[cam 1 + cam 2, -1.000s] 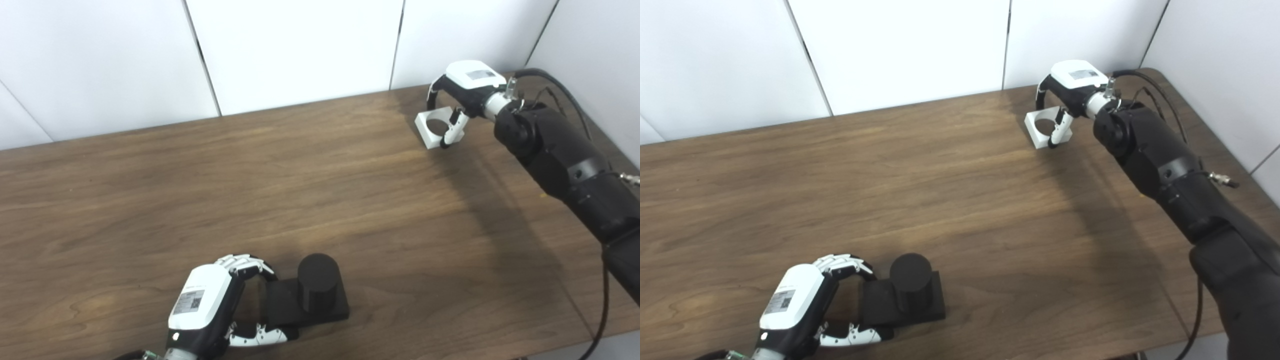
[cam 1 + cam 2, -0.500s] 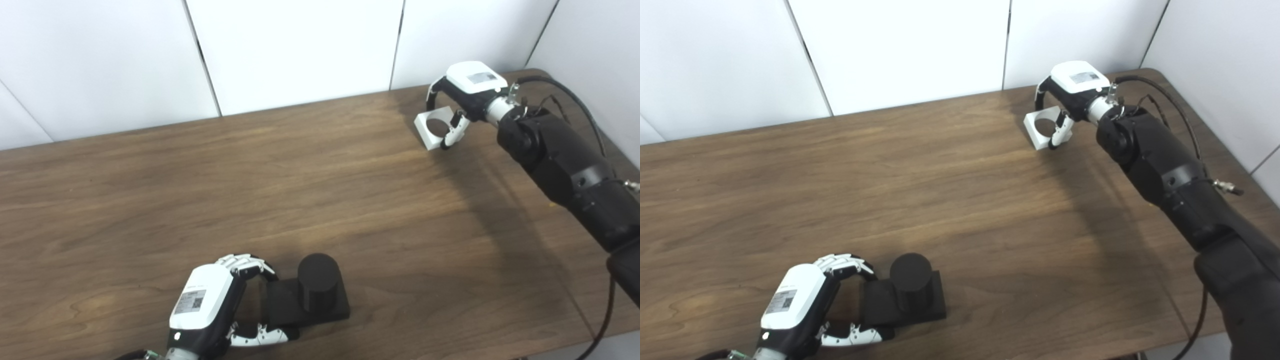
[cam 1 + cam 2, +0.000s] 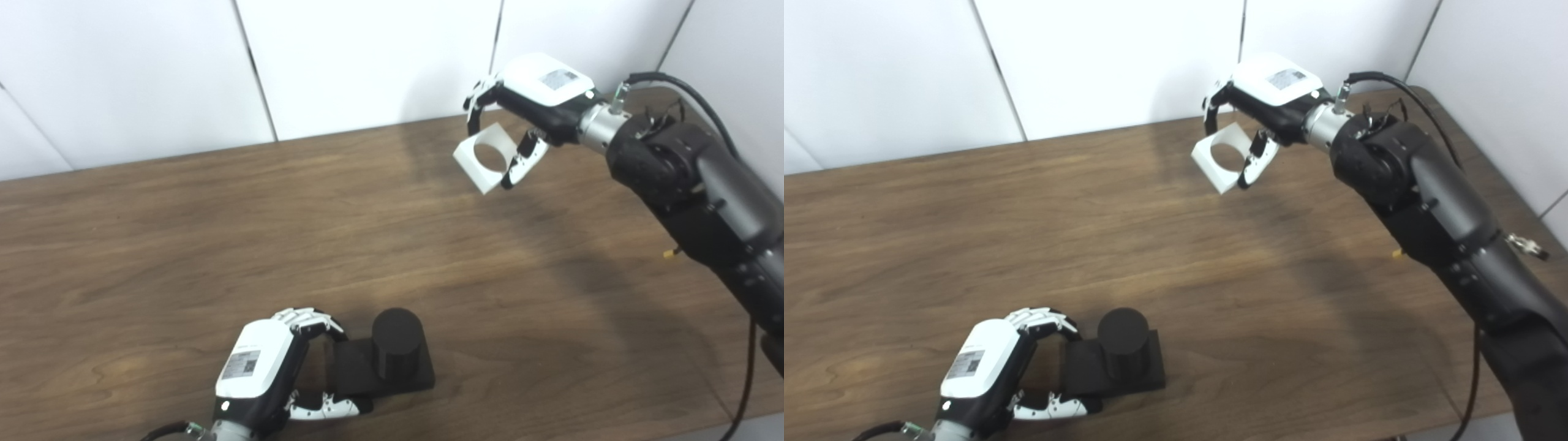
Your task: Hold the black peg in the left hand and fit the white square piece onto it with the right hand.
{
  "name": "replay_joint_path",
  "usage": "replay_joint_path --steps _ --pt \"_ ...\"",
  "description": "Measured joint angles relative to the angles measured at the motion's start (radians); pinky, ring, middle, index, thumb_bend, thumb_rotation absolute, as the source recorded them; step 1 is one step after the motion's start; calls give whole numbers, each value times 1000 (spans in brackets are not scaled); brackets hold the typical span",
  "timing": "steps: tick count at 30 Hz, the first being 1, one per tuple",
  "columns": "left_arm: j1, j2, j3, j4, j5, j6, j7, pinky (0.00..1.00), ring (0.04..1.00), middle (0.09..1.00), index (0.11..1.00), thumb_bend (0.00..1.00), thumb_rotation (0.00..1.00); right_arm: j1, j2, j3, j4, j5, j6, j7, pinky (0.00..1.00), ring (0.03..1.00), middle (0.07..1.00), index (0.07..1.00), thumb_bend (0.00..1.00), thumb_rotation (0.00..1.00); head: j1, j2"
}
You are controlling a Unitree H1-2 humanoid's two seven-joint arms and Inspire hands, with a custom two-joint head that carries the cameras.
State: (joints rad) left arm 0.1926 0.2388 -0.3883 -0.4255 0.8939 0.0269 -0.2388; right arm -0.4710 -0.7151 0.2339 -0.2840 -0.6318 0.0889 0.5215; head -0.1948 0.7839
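With the left hand (image 3: 260, 367) clasping the peg (image 3: 397, 352) base on the desk (image 3: 184, 233), the right hand (image 3: 533, 92), gripping the raised square (image 3: 484, 158), should level its hole above the peg.

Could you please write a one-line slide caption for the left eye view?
Right hand carries the white square piece above the table; left hand grips the black peg base.
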Motion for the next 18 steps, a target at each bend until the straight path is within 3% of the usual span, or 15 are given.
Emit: replay_joint_path --steps 7,18 --pt "-4 -8 -2 6 4 0 3 828 795 725 486 522 53 -4 33 -1 -250 61 113 176 745 848 767 482 523 128 9 3" --pt "-10 -16 -9 11 12 2 1 837 797 728 486 522 54 -101 71 19 -475 212 331 385 698 810 748 481 523 127 43 14"
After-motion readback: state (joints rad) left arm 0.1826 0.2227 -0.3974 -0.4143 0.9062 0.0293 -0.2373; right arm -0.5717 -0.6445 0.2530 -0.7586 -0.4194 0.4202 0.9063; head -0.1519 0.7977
